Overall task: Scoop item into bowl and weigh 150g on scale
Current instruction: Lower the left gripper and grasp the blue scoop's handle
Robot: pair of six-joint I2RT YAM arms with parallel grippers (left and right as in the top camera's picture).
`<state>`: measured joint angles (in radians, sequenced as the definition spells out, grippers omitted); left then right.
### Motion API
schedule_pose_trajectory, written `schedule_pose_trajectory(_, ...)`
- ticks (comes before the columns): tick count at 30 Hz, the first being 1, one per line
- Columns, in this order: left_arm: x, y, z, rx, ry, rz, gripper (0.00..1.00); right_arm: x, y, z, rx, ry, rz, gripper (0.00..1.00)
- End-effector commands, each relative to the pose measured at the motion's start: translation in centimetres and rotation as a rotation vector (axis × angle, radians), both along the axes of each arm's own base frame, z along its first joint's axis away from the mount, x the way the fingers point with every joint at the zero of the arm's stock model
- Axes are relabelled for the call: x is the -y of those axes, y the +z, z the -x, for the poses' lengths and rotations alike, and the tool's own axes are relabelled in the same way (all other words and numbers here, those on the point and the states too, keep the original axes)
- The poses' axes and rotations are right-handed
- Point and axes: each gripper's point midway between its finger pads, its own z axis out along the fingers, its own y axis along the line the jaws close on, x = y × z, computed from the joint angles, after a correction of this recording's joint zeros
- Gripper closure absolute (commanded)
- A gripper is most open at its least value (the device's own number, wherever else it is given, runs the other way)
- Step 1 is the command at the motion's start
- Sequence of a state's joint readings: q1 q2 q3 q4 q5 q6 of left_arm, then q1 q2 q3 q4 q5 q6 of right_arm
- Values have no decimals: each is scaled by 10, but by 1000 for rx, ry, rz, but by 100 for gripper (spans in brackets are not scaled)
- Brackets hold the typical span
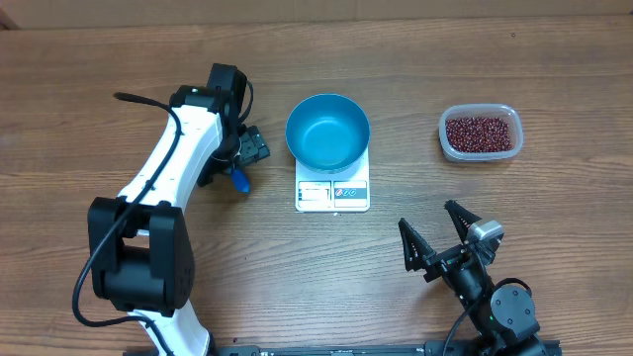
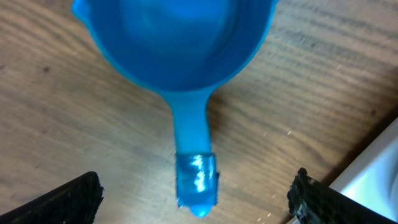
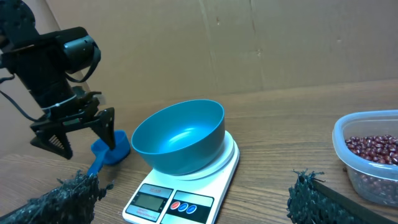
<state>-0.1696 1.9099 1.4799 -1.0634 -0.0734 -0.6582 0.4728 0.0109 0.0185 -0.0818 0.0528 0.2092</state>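
My overhead view looks straight down from well above and takes in the whole table (image 1: 554, 79). The left wrist view points down at very close range onto the scoop (image 2: 180, 43), catching a corner of the scale (image 2: 379, 180) at its edge. The right wrist view sits low and faces across the table at the bowl (image 3: 180, 137), the scale and the left pincer (image 3: 87, 148), all of which overhead shares.

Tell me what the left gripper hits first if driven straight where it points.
Likely the blue scoop, its handle centred between the open fingers of the left gripper, then the table. Depth unclear.
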Motion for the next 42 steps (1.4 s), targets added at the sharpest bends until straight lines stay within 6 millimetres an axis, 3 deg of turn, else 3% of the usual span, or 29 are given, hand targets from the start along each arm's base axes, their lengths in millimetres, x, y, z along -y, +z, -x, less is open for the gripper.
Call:
schedule_pose_trajectory(1,5,-6,-7,3,1,22,4,0,-3,0,1,-1,0,0)
schedule_pose_trajectory(5,4,-20,-2,-45,43,21,5,0,-3,0,1,-1,0,0)
schedule_pose_trajectory(11,-2,-19,-2,-36,128,-12,5,0,-3,0,1,-1,0,0)
schedule_pose_trajectory(15,-4,-19,-14,12,130,-20,16,0,-3,0,1,-1,0,0)
schedule_pose_trajectory(32,-15,-28,-18,41,151,-41,17,0,-3,0,1,-1,0,0)
schedule_pose_trajectory(35,-15,-35,-13,30,150,-41,16,0,-3,0,1,-1,0,0)
schedule_pose_trajectory(38,-15,-40,-10,23,146,-41,1,0,-3,0,1,-1,0,0)
schedule_pose_trajectory(42,-14,-42,-10,23,146,-31,0,0,-3,0,1,-1,0,0)
